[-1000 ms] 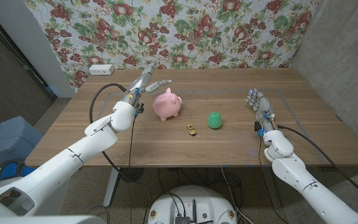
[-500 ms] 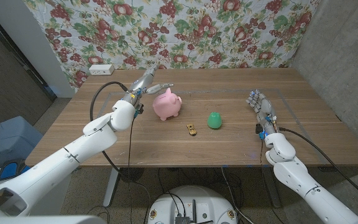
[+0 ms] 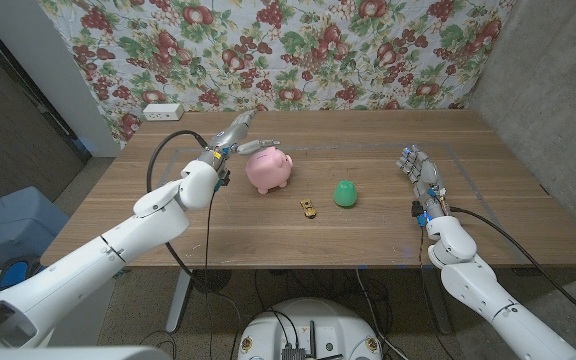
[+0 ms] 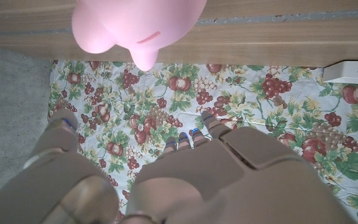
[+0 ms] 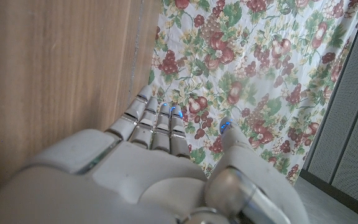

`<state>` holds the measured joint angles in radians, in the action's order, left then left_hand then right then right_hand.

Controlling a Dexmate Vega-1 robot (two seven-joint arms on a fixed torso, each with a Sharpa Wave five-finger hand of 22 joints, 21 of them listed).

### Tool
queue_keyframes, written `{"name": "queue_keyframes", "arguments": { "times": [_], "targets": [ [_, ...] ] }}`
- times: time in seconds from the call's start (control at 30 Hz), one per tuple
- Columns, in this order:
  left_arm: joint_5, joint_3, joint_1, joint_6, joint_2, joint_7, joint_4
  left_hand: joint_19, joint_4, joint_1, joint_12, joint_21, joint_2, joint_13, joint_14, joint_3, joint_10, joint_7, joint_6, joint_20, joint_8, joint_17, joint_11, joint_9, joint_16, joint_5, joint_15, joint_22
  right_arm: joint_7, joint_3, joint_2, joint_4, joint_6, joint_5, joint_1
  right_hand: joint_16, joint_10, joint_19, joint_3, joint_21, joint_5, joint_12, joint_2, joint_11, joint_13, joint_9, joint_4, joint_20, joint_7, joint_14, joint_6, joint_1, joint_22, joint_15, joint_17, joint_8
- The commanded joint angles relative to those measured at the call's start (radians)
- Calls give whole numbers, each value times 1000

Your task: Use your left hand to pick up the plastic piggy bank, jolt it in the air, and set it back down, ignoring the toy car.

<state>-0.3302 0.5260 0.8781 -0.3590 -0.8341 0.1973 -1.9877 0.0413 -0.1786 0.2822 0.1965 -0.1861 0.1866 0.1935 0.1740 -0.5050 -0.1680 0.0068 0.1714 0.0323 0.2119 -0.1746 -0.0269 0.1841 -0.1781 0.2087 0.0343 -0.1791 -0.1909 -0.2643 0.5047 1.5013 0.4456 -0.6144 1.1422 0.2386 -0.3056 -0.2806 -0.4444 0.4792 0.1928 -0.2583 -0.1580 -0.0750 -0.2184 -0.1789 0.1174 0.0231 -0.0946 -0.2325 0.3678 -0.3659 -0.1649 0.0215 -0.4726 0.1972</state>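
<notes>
Piggy bank sits on the surface, frame centre-left; I hold my left hand spread wide and empty just left of it, ready to wrap it. Car I ignore.

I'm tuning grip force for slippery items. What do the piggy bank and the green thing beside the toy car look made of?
The piggy bank looks like smooth, hard plastic: even pink colour, soft sheen, rounded moulded shape. The green thing also looks plastic or rubbery, uniform in colour with a slight gloss; too small to tell which. Both rest on a matte wood-grain table.
</notes>
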Motion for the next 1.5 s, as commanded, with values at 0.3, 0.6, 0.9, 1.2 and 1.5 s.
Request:
{"name": "queue_keyframes", "arguments": {
  "times": [0.3,0.6,0.9,1.2,1.5],
  "targets": [
    [-48,63,-54,-126,-21,-100,-29,7,1,18,-2,-3,-1,3,77,13,-163,-18,187,12,3,-5,-7,5,-2,11,8,-2,-20,2,-4,16,17,24,20,6,-13,-12,6,-12,9,9,-7,1,-3,-4,-1,-4,-3,-4,7,-5,-3,4,3,-2],
    [-63,84,-65,-153,-22,-117,-32,-2,1,25,2,-8,-1,3,59,24,-156,-24,178,26,9,-5,-2,6,-10,16,9,-2,-20,4,-6,18,25,25,27,6,-15,-14,6,-16,9,11,-7,2,-3,-4,-1,-3,-3,-4,9,-4,-4,4,6,-2],
    [-44,88,-70,-148,-23,-133,-18,-2,2,31,3,-9,-1,4,59,33,-155,-43,182,32,9,-5,-2,6,-9,19,8,-2,-14,1,-8,12,29,29,25,6,-17,-17,6,-21,9,13,-7,0,-3,-4,0,-2,-4,-5,8,-2,-4,4,8,-3],
    [-43,102,-84,-155,-20,-150,-7,-3,2,35,3,-9,-1,4,62,39,-156,-51,182,34,10,-6,-1,7,-8,20,8,-2,-25,3,-9,21,31,34,32,6,-18,-19,6,-27,9,16,-7,1,-3,-4,1,-1,-4,-6,10,-1,-4,4,11,-3],
    [-43,126,-110,-173,-15,-180,12,-16,3,49,0,-14,-4,5,56,56,-170,-59,188,90,12,-6,-1,9,-10,24,28,-2,-25,4,-8,22,30,35,33,6,-22,-20,6,-30,9,16,-8,0,-3,-4,1,-1,-3,-6,10,0,-4,6,13,-3]
  ]
}}
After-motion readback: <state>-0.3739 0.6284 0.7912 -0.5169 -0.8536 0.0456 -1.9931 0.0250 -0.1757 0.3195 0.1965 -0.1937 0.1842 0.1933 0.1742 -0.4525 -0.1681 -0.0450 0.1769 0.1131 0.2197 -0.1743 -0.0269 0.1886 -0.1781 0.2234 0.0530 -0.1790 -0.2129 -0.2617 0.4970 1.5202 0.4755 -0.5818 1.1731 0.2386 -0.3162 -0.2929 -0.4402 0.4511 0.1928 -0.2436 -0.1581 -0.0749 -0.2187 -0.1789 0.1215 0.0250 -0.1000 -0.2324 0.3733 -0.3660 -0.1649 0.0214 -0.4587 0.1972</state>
